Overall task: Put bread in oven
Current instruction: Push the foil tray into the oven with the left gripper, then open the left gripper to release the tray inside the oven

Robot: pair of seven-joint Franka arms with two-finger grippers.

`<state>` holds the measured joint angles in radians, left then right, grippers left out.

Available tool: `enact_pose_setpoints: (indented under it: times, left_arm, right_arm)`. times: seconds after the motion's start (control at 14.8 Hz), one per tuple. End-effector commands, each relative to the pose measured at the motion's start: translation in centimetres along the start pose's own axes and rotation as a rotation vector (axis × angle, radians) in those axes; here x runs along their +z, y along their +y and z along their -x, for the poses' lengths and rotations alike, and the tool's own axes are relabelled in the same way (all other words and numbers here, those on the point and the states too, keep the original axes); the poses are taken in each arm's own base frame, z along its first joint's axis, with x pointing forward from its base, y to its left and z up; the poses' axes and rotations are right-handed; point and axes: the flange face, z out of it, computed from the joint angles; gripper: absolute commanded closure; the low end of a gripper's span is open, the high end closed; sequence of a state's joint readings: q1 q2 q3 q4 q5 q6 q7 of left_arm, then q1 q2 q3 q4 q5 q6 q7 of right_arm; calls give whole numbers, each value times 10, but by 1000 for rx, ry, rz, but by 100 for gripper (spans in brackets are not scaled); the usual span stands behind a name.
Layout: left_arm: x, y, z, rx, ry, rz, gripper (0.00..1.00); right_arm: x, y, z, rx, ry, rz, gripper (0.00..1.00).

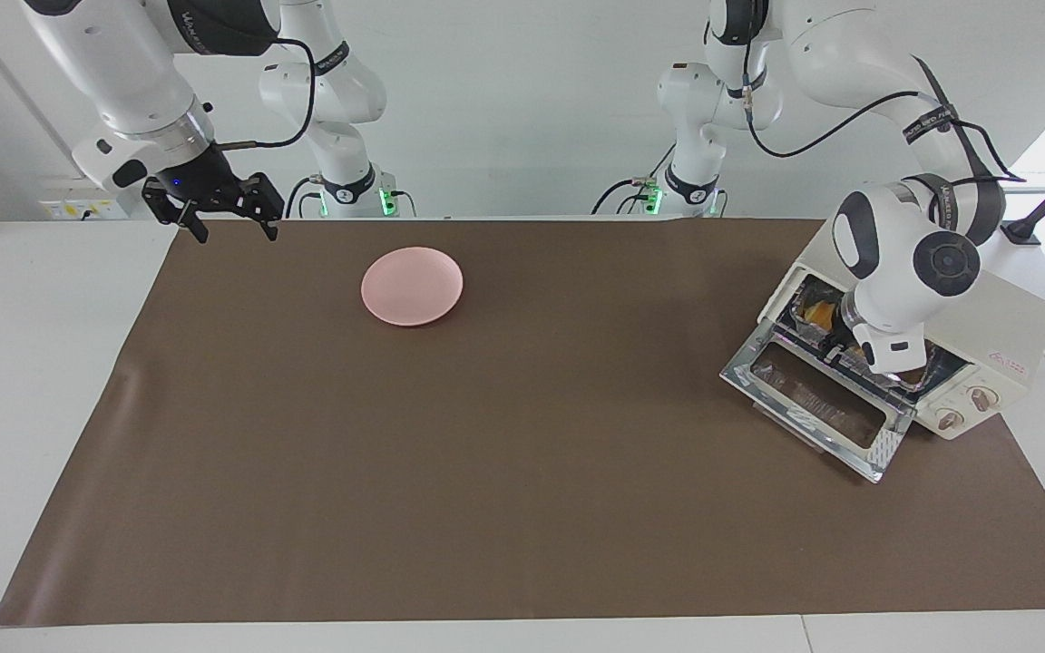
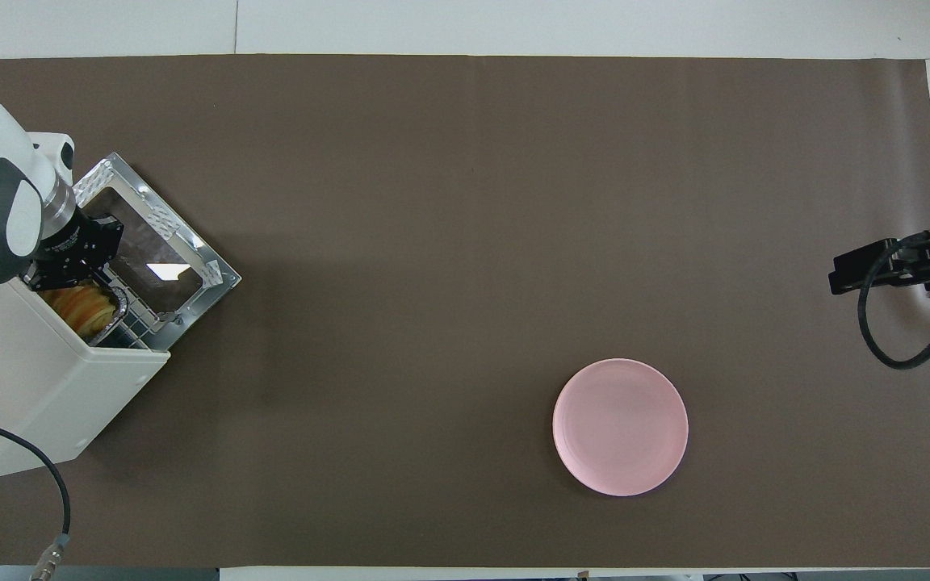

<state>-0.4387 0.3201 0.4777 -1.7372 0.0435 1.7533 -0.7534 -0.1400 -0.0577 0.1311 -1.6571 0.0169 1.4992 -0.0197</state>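
The cream-white oven [image 1: 1017, 322] stands at the left arm's end of the table with its glass door [image 1: 817, 404] dropped open. The yellow-orange ridged bread [image 2: 77, 303] lies in a silver foil tray [image 2: 115, 311] inside the oven, and shows there in the facing view too [image 1: 817, 313]. My left gripper [image 2: 61, 274] reaches into the oven mouth right over the bread; the wrist hides it in the facing view. My right gripper [image 1: 228, 222] is open and empty and waits above the mat's edge at the right arm's end.
A round pink plate [image 1: 412, 286] sits empty on the brown mat [image 1: 522, 472], nearer to the robots than the table's middle. The oven's cable [image 2: 57, 500] trails off the table beside the oven [image 2: 45, 395]. The open door [image 2: 154, 250] juts out over the mat.
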Motion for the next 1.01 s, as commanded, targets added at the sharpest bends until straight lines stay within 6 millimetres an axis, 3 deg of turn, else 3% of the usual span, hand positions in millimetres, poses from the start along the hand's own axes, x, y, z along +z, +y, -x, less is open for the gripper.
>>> enact_pose_setpoints:
  times: [0.0, 0.2, 0.61, 0.67, 0.74, 0.81, 0.88, 0.94]
  left_arm:
    - [7, -13, 8, 6, 0, -8, 100]
    - [17, -18, 11, 6, -10, -6, 100]
    - [17, -20, 8, 9, 6, -1, 100]
    - [17, -20, 8, 12, 8, 1, 83]
    - [16, -20, 7, 12, 12, 4, 58]
    - [16, -19, 7, 12, 14, 6, 20]
    - [14, -16, 9, 21, 22, 11, 0]
    - [14, -15, 9, 23, 25, 13, 0]
  right_arm:
    - [-1, 4, 8, -14, -5, 15, 0]
    - [-1, 3, 8, -14, -5, 13, 0]
    - [-1, 4, 8, -14, -5, 15, 0]
    - [-1, 3, 8, -14, -5, 13, 0]
    - [-1, 3, 8, -14, -5, 13, 0]
    - [-1, 3, 8, -14, -5, 13, 0]
    - [-1, 3, 8, -14, -5, 13, 0]
    - [-1, 3, 8, -14, -5, 13, 0]
